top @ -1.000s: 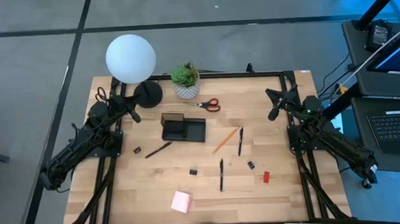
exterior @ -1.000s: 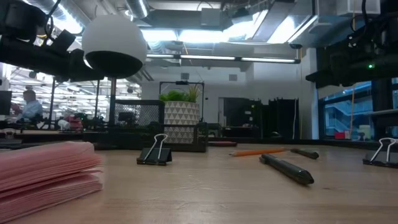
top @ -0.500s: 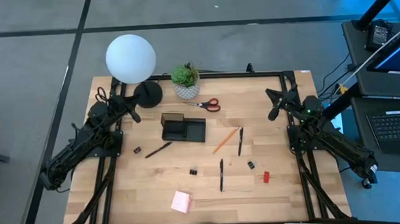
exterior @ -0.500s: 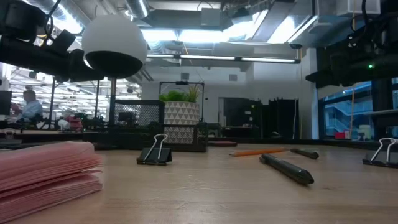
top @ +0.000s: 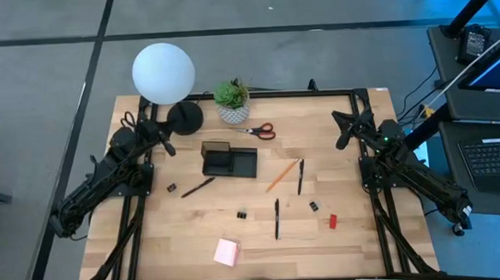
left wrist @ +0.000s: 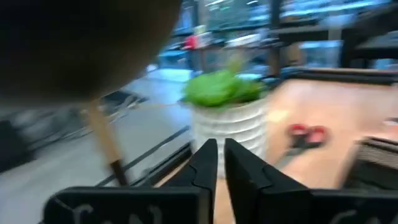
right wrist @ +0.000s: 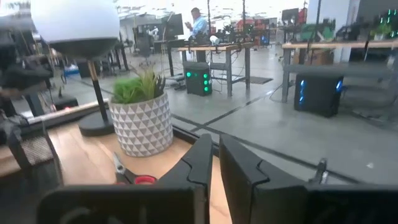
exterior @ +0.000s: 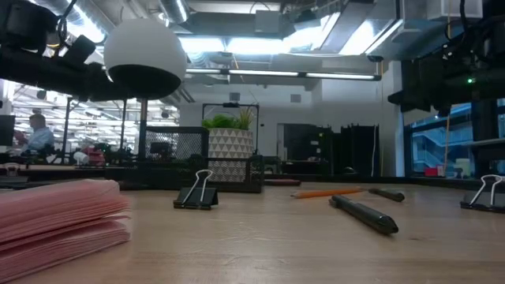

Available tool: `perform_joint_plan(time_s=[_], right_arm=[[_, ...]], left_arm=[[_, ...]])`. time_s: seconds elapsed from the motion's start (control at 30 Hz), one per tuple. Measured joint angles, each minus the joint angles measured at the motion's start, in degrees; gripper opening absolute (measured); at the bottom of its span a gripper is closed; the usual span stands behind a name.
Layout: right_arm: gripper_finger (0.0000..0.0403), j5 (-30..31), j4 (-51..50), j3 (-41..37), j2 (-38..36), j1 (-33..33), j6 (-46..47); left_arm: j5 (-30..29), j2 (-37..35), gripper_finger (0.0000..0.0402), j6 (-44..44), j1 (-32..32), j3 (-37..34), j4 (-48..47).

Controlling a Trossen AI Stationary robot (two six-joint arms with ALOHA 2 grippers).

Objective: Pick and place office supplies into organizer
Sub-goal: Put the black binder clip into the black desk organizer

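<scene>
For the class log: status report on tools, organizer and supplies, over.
Left tool and right tool shut, empty, at table edges. Organizer empty; pens, pencil, pink pad loose. Nothing in the way.

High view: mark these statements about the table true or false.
1. The scissors lie inside the organizer. False: they lie on the table near the potted plant.
2. The sticky-note pad lies on the table. True.
3. The right gripper holds a pen. False: it holds nothing.
4. The orange pencil lies outside the organizer. True.
5. The left gripper is at the table's left edge. True.
</scene>
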Motion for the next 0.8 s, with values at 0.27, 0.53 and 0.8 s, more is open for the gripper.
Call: perform_joint_plan(time_s=[0.27,0.53,0.8], right_arm=[[0.0035,0.0,-0.01,0.01,-0.02,0.0,5.0],[0.0035,0.0,-0.01,0.01,0.0,0.02,5.04],[0.0035,0.0,-0.01,0.0,-0.01,0.01,4.96]], left_arm=[[15.82,0.0,0.0122,-12.99,-4.63,-0.01,6.4],[18.86,2.25,0.0158,-11.24,-16.22,-0.01,11.84],[7.33,10.77,0.0156,5.17,-31.16,1.11,21.97]])
